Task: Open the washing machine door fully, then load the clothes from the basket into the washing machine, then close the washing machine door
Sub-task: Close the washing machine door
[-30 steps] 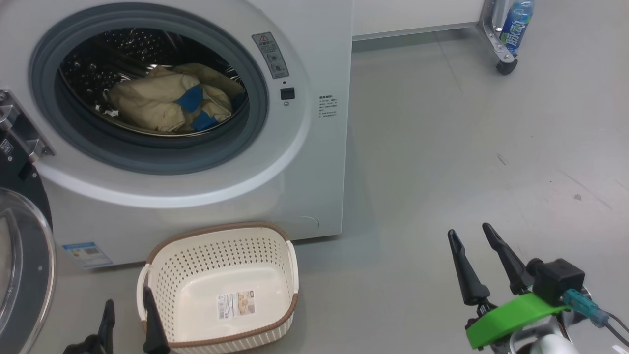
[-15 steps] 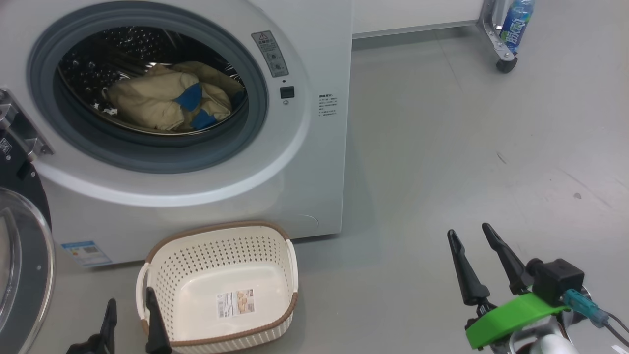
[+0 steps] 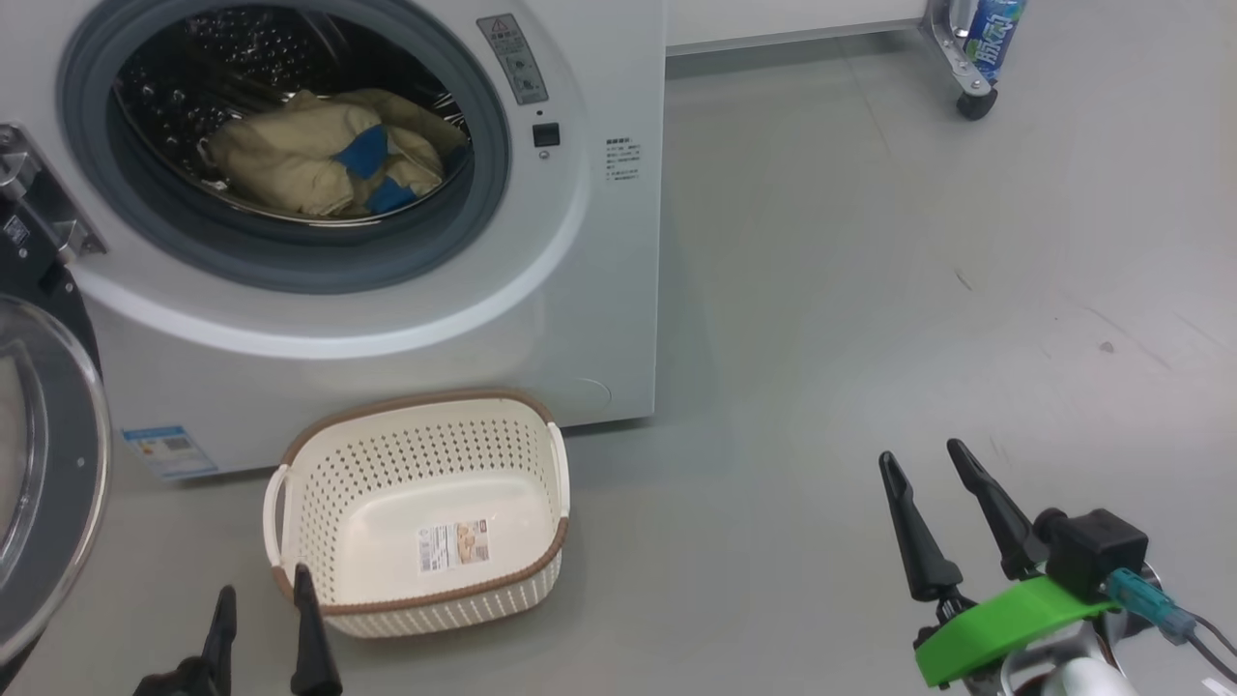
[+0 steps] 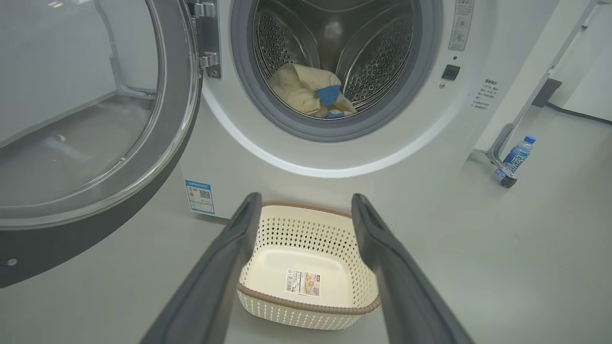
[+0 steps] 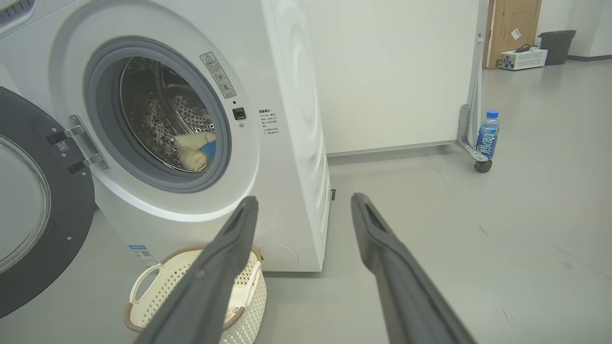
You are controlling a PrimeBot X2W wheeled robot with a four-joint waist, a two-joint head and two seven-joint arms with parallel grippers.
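The white washing machine (image 3: 580, 290) stands with its door (image 3: 39, 464) swung wide open at the left. The cream clothes (image 3: 319, 155) with blue patches lie inside the steel drum, as the left wrist view (image 4: 306, 91) also shows. On the floor in front sits the basket (image 3: 416, 512), holding nothing but its label. My left gripper (image 3: 265, 580) is open just before the basket's near left corner, apart from it. My right gripper (image 3: 920, 450) is open over bare floor far to the right, holding nothing.
A blue water bottle (image 3: 991, 39) stands beside a castor of a metal frame (image 3: 952, 58) at the far right. Grey floor (image 3: 870, 290) stretches to the right of the machine. The open door (image 4: 95, 143) takes up the space left of the basket (image 4: 306, 258).
The whole head picture has shifted up and left, so the camera has moved. Both grippers stay open; the clothes, basket and door have not moved.
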